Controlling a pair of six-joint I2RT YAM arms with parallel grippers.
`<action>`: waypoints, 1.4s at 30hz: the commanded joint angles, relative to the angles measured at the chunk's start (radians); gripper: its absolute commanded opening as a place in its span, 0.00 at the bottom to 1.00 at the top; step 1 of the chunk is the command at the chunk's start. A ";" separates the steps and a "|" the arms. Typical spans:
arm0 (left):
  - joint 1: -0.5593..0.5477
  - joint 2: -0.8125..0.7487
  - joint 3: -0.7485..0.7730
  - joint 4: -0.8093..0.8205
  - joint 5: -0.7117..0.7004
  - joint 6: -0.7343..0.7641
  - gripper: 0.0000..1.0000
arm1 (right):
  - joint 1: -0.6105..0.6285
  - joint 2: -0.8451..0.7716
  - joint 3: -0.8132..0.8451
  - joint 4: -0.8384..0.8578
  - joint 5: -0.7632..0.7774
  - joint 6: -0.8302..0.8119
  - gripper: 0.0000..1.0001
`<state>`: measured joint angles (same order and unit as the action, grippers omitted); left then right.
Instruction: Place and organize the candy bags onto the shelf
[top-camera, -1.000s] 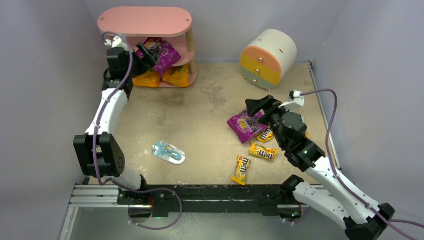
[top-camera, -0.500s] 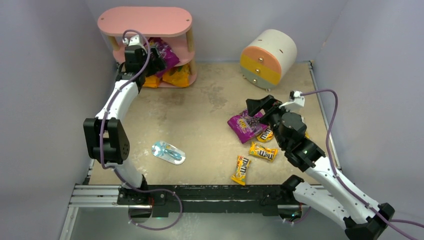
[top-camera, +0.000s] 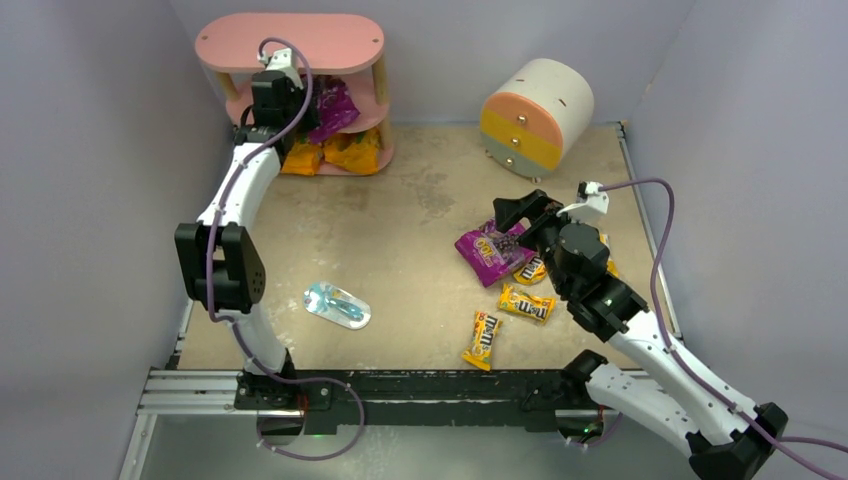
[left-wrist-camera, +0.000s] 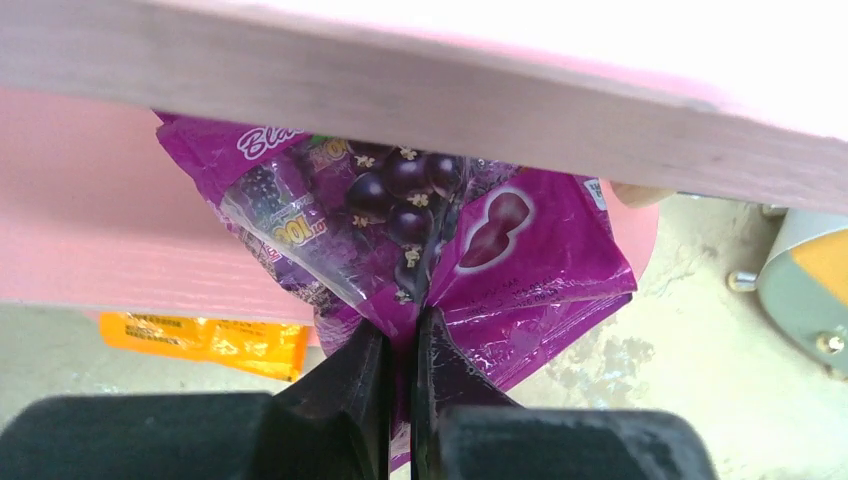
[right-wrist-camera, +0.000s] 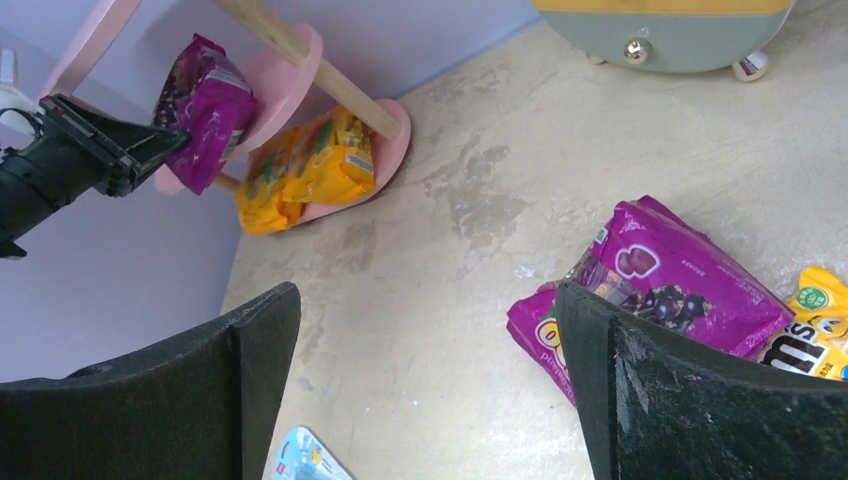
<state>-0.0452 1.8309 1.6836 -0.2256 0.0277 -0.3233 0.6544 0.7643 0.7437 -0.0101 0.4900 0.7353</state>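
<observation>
The left fingers (left-wrist-camera: 350, 385) pinch the lower edge of a purple candy bag (left-wrist-camera: 520, 250), holding it on the shelf's (left-wrist-camera: 90, 250) middle tier, probably to seat it properly. The right fingers (right-wrist-camera: 640, 400) hang spread above another purple bag (right-wrist-camera: 660, 275) on the table (right-wrist-camera: 430, 300).

I see the round cream drum cabinet (top-camera: 537, 115) standing ahead of the right gripper (top-camera: 515, 212) and well apart from it. It is far off to the right of the left gripper (top-camera: 305, 112). Its drawer fronts are banded orange, yellow and grey-green, with small knobs. The flat light-blue and white packet (top-camera: 337, 304) lies on the stained tan tabletop (top-camera: 400, 210), behind both grippers and roughly between them. Pale purple walls (top-camera: 100, 150) close in the table.
</observation>
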 joint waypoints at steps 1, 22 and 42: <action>-0.001 0.017 0.056 0.023 0.013 0.158 0.00 | 0.002 -0.011 0.022 0.012 0.039 -0.015 0.99; 0.008 0.064 0.070 0.157 0.130 0.267 0.46 | 0.002 -0.004 0.037 -0.016 0.039 0.017 0.98; 0.007 -0.234 -0.089 0.088 0.180 0.105 0.94 | 0.002 0.023 0.035 -0.027 -0.044 -0.097 0.99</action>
<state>-0.0406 1.7065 1.6203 -0.1188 0.1318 -0.1276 0.6544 0.7921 0.7460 -0.0257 0.4759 0.7109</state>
